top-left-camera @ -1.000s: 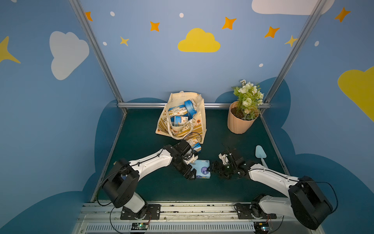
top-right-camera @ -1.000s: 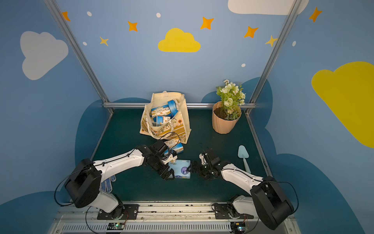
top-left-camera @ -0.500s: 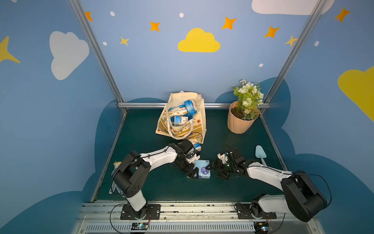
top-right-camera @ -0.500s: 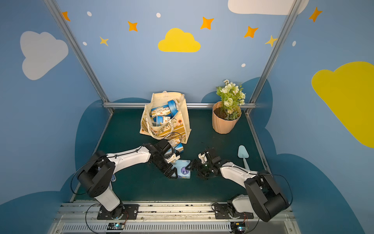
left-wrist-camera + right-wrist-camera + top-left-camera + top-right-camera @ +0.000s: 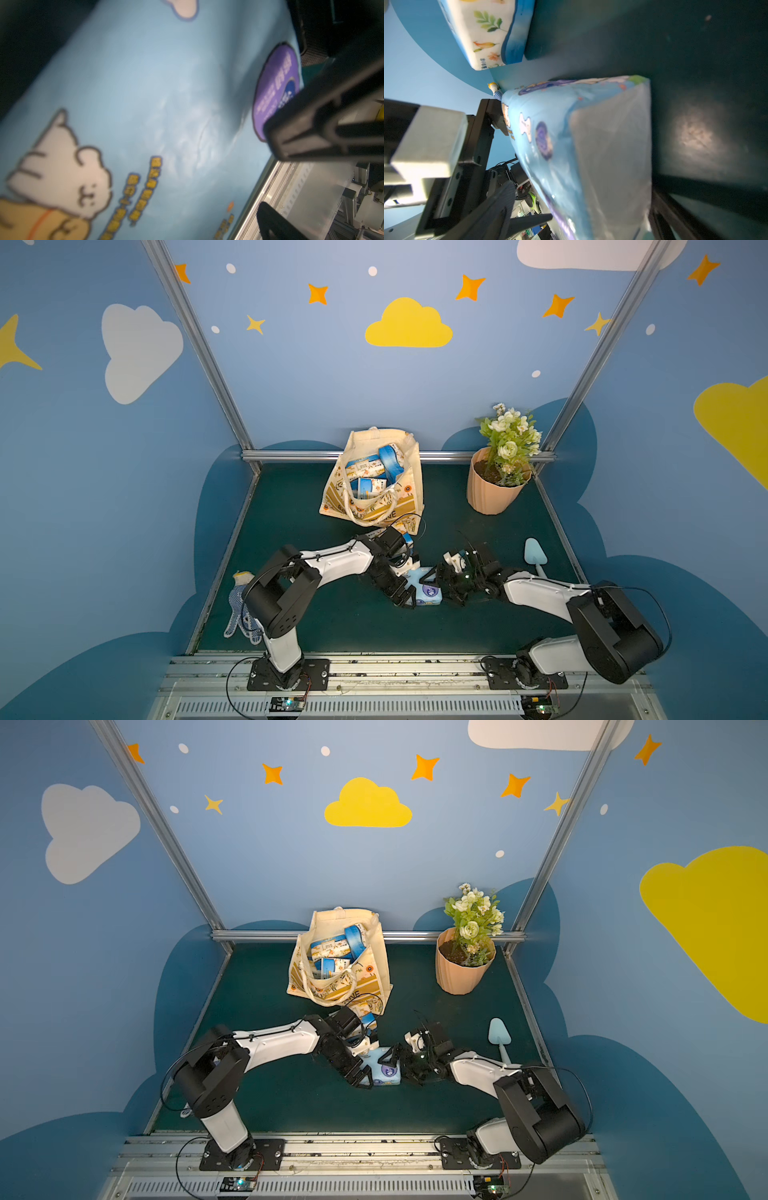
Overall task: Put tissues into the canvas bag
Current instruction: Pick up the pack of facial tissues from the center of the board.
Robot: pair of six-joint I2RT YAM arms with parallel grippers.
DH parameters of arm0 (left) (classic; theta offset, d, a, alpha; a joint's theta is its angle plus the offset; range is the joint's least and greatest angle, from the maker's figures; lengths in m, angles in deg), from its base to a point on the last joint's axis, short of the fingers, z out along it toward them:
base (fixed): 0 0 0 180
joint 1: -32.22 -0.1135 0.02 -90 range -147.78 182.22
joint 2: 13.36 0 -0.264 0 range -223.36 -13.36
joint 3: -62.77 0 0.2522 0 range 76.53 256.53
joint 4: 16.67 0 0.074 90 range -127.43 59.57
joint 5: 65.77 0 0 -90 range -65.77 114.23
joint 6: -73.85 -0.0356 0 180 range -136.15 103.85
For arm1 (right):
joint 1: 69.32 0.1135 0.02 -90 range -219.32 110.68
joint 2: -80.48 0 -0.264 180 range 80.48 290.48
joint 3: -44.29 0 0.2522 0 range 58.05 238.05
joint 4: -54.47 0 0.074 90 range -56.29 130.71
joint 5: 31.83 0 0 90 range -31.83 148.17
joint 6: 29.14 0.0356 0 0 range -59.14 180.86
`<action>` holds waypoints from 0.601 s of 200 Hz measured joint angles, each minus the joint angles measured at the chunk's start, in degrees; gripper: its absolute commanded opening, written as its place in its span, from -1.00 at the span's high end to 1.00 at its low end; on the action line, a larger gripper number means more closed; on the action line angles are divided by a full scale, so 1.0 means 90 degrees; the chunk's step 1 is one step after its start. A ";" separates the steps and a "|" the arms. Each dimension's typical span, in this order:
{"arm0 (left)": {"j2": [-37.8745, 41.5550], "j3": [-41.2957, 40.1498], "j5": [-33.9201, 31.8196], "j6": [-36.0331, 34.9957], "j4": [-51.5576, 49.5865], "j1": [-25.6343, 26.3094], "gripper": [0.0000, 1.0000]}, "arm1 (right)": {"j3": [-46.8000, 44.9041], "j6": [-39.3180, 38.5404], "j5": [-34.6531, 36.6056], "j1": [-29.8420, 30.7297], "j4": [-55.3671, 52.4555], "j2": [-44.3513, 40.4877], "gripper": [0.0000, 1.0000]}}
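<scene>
A pale blue tissue pack (image 5: 428,592) (image 5: 384,1071) with a purple emblem lies on the green mat between my two arms. My left gripper (image 5: 409,589) stands open over its left end, and the pack (image 5: 166,104) fills the left wrist view. My right gripper (image 5: 442,587) is open around its right end; the wrist view shows a small gap at the ribbed finger (image 5: 503,204). A blue-and-white pack (image 5: 406,537) (image 5: 488,35) lies in front of the canvas bag (image 5: 409,493) (image 5: 376,973). Several packs (image 5: 368,475) sit inside the bag.
A peach flowerpot (image 5: 492,493) with white flowers stands at the back right. A pale blue trowel (image 5: 535,556) lies beside the right arm, and a dotted glove (image 5: 241,610) lies near the left arm's base. A metal rail (image 5: 374,664) runs along the front edge.
Both arms' elbows have swung inward while the grippers stayed at the pale blue pack. The pack has slid a little to the right and both grippers remain open.
</scene>
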 measured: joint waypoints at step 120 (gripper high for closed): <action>-0.0163 0.0146 0.0362 -0.0029 0.0090 0.0000 -0.99 | -0.0500 0.0289 0.0049 -0.0022 0.0505 -0.0352 -0.59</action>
